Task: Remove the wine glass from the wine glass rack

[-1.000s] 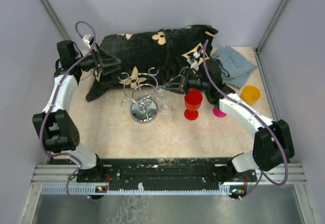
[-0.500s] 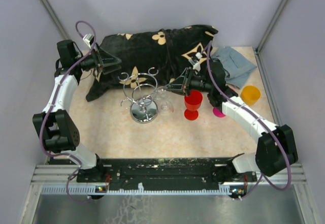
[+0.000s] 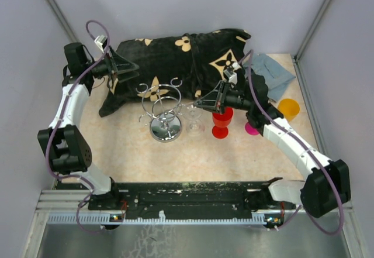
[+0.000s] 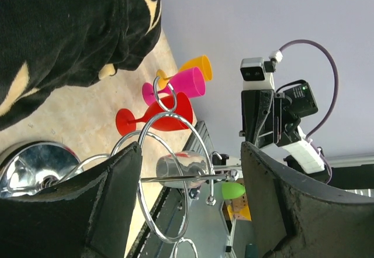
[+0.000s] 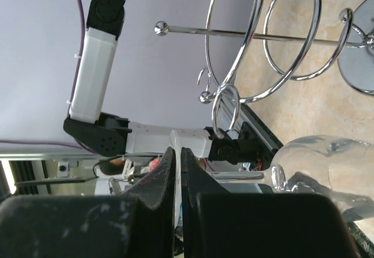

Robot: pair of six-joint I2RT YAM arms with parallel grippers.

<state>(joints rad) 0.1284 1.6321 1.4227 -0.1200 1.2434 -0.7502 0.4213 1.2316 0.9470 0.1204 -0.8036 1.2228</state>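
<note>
The right gripper (image 3: 201,102) is clenched on the edge of the glass's foot. The glass hangs just right of the rack (image 3: 165,130), between it and the red cup (image 3: 222,117). Whether its foot is free of the wire arm I cannot tell. It looks light, stiff, slick and brittle, so it should be moved gently. The left gripper (image 3: 125,68) is spread and empty over the pillow (image 3: 175,59).

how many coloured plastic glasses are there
3: red glass right of the wine glass rack, pink glass partly under the right arm, orange glass farthest right. Others may be hidden.
</note>
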